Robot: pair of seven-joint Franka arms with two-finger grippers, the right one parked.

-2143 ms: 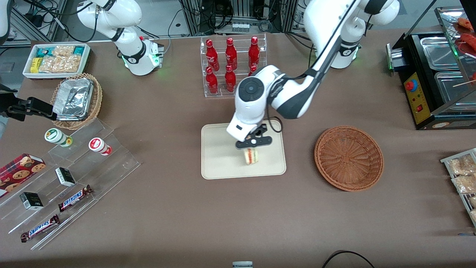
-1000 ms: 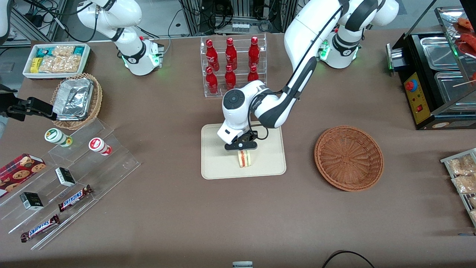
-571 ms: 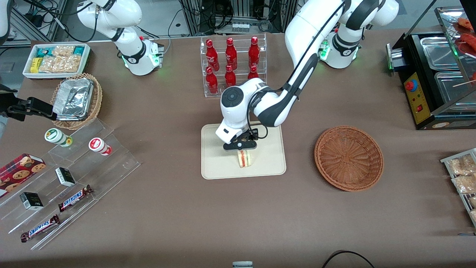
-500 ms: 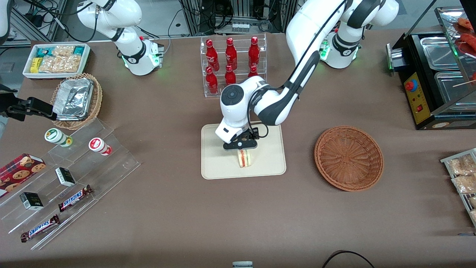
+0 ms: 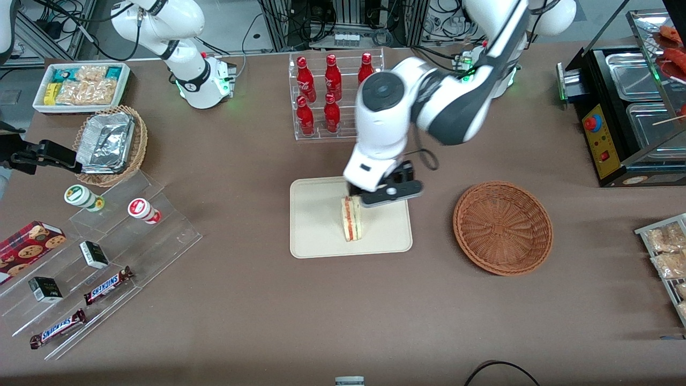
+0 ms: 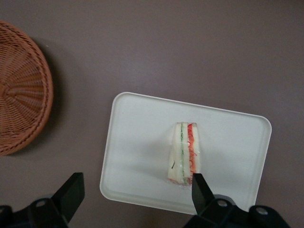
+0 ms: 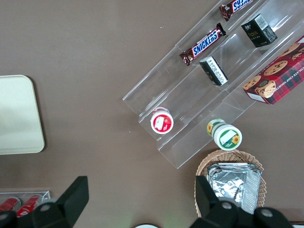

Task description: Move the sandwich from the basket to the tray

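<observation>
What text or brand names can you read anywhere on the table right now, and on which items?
"SNICKERS": chocolate bar on the clear acrylic stand
"SNICKERS": second bar on the same stand, nearer the front camera
Red bottles, cookie box, small dark boxes: print unreadable
Sandwich, tray, basket: no text
Gripper, open above the tray: no markings

Brown table [image 5: 257, 316] (equipment racks above)

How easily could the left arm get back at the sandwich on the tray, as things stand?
Probably easily: the gripper is open above the tray, and the sandwich stands uncovered on it, nothing beside or over it. The basket sits apart.
</observation>
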